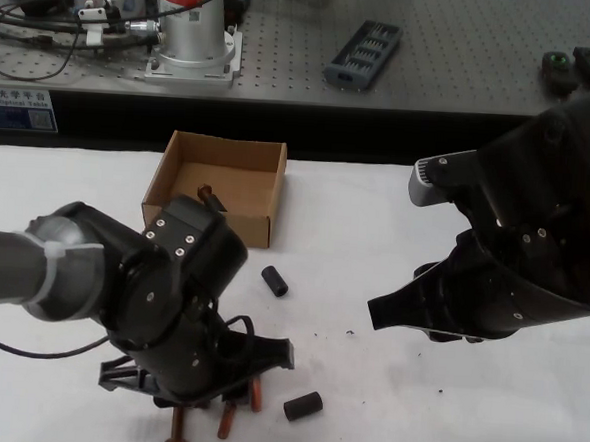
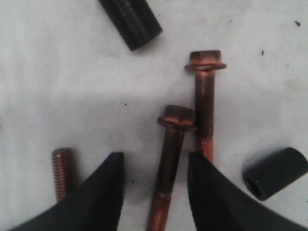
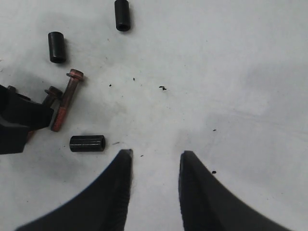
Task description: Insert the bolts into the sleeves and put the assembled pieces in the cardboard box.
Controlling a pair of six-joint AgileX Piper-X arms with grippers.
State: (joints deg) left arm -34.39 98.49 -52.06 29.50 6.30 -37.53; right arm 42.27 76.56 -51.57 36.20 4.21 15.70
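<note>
Jaws on the left gripper (image 2: 154, 161) stand apart, straddling the shank of one copper-coloured bolt (image 2: 169, 154); as far as I can see, neither finger touches it. Jaws on the right gripper (image 3: 156, 156) are likewise apart, holding nothing, over bare white cloth (image 3: 240, 72).

Location, taking twelve o'clock as the far side of the bench: the bolts lie at six o'clock from the cardboard box (image 1: 257, 231), under the left arm. A second bolt (image 2: 204, 106) lies just beside the straddled one. A third bolt (image 2: 62, 168) sits apart, outside one finger. One black sleeve (image 1: 274, 281) lies at five o'clock from the box, near it. A second sleeve (image 1: 303, 406) lies at three o'clock from the bolts. The right gripper is at three o'clock from the left, well apart.

Assessment: the bolt appears to be rigid metal, small and light for these fingers. It is round and smooth, so it is likely to roll or pivot if pinched off-centre. The recommended hold is across the plain shank just below the flanged head, leaving the threaded end free for the sleeve. The neighbouring bolt may be dragged along as the fingers close. The sleeves look stiff and prone to rolling, so they are best taken across the outer wall at mid-length, with the bore left open.
</note>
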